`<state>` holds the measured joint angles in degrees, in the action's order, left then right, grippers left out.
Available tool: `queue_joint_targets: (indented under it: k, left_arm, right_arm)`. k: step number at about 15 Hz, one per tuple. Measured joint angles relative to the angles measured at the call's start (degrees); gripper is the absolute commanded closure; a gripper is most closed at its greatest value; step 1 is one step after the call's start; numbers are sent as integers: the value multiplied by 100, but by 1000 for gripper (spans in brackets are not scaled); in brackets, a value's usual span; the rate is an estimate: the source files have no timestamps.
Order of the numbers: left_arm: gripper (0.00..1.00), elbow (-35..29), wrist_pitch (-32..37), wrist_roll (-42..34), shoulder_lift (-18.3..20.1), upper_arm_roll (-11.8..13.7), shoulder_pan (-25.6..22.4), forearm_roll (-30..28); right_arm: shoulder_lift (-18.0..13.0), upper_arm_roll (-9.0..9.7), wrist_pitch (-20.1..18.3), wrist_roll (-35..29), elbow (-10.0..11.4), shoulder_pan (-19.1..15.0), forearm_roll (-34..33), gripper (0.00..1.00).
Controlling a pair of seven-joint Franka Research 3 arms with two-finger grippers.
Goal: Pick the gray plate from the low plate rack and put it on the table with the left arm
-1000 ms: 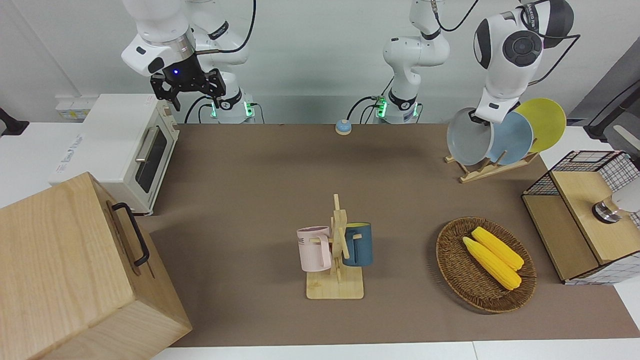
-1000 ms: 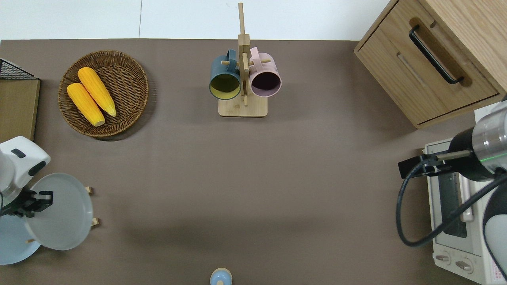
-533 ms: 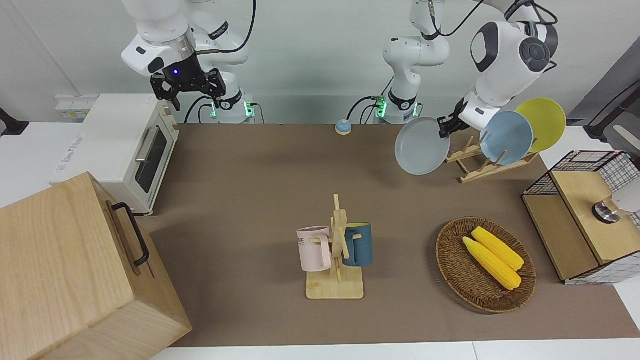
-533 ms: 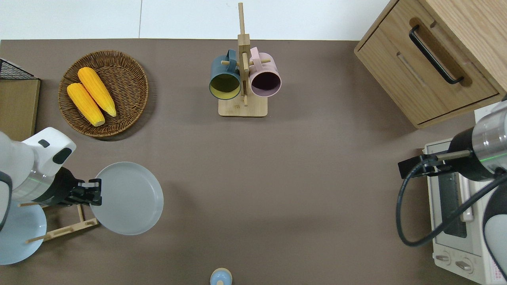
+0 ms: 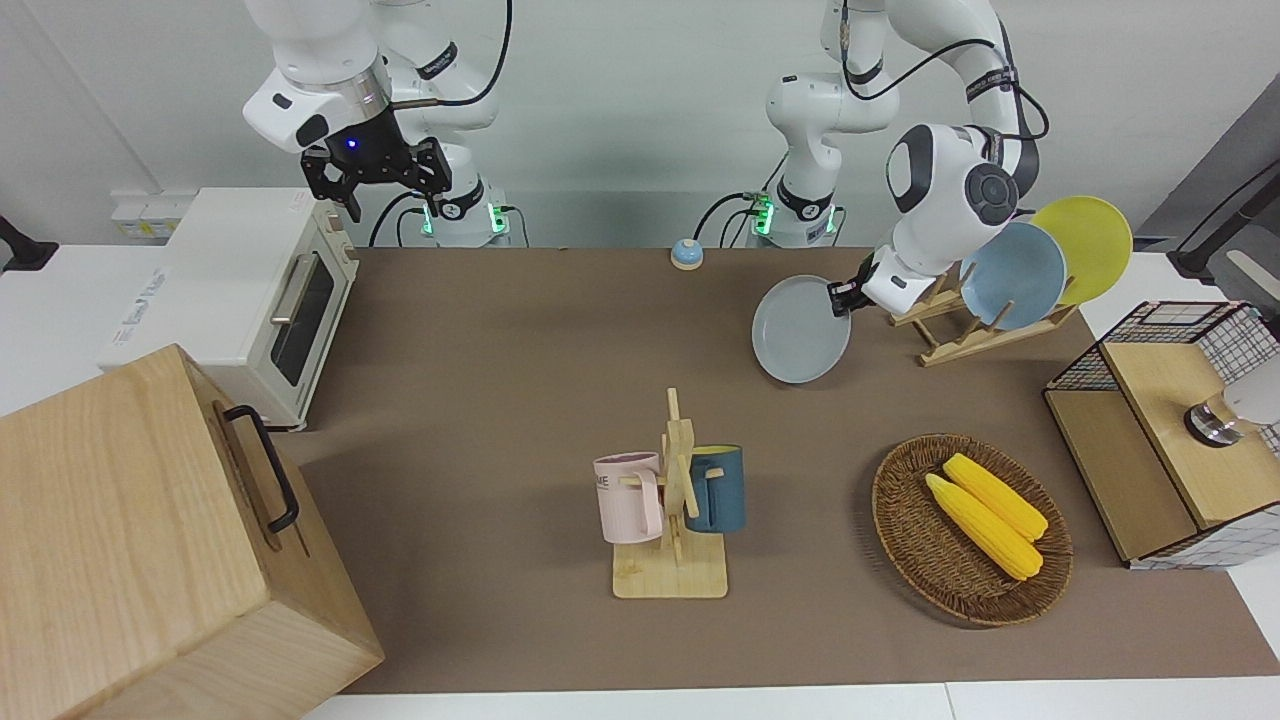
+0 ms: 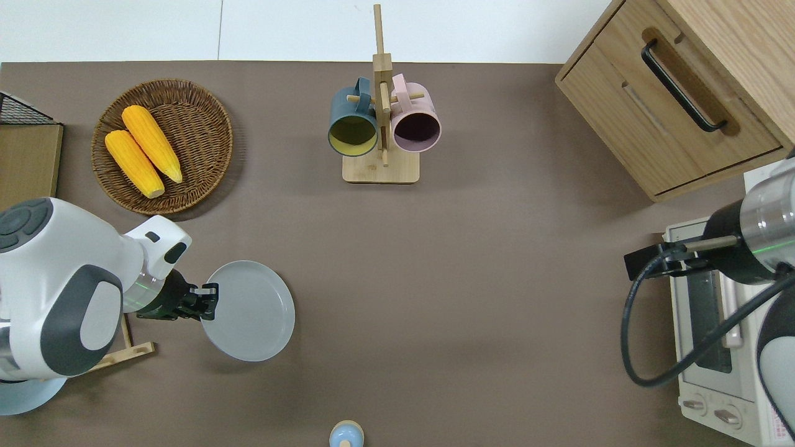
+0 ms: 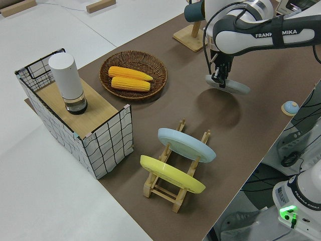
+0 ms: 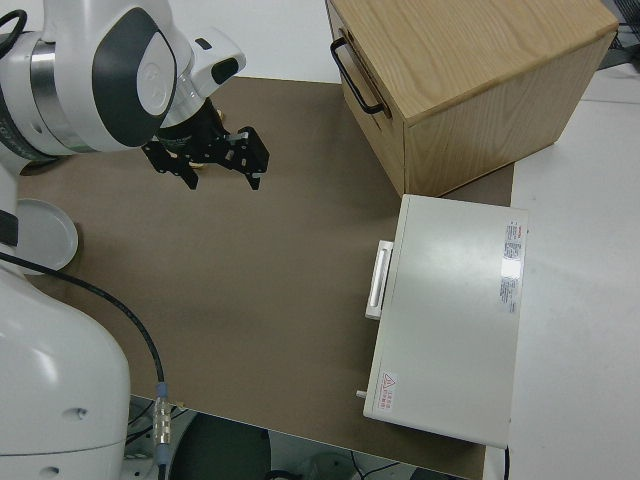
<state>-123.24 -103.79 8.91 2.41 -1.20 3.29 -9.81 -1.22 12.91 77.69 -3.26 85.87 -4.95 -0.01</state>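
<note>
My left gripper (image 6: 208,302) is shut on the rim of the gray plate (image 6: 251,311), at the edge toward the left arm's end. The plate hangs nearly flat a little above the brown table (image 5: 500,330), casting a shadow under it in the left side view (image 7: 229,86). It is over open mat beside the low plate rack (image 5: 942,336), toward the table's middle. The rack (image 7: 173,193) still holds a blue plate (image 5: 1012,274) and a yellow plate (image 5: 1085,245). The right gripper (image 5: 376,176) is parked and open.
A mug tree (image 5: 674,500) with a pink and a blue mug stands farther from the robots. A wicker basket (image 5: 884,500) holds two corn cobs. A wire box (image 5: 1170,430), toaster oven (image 5: 250,300), wooden cabinet (image 5: 150,540) and small blue bell (image 5: 686,254) line the edges.
The left arm lifted the gray plate out of the rack, carried it toward the table's middle and lowered it, turning it from upright to nearly flat. The right arm stayed still.
</note>
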Motion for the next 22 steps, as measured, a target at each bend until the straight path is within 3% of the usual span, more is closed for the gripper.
queue_joint_targets:
  k: [2,5,12,18,22]
  left_arm:
    - [223,-23,5,-1,-72,0,0,0]
    - [18,-34,26,-1,-130,3,-2,0]
    - [7,208,49,-1,-121,18,-4,144]
    - [9,1488,505,-3,67,57,-8,771]
    - [9,1938,628,-232,238,64,-8,1006]
  right_arm:
    - [0,0,0,0,0,0,0,11]
    - [0,0,0,0,0,0,0,13]
    - [0,0,0,0,0,0,0,13]
    - [0,0,0,0,0,0,0,13]
    - [0,0,0,0,0,0,0,11]
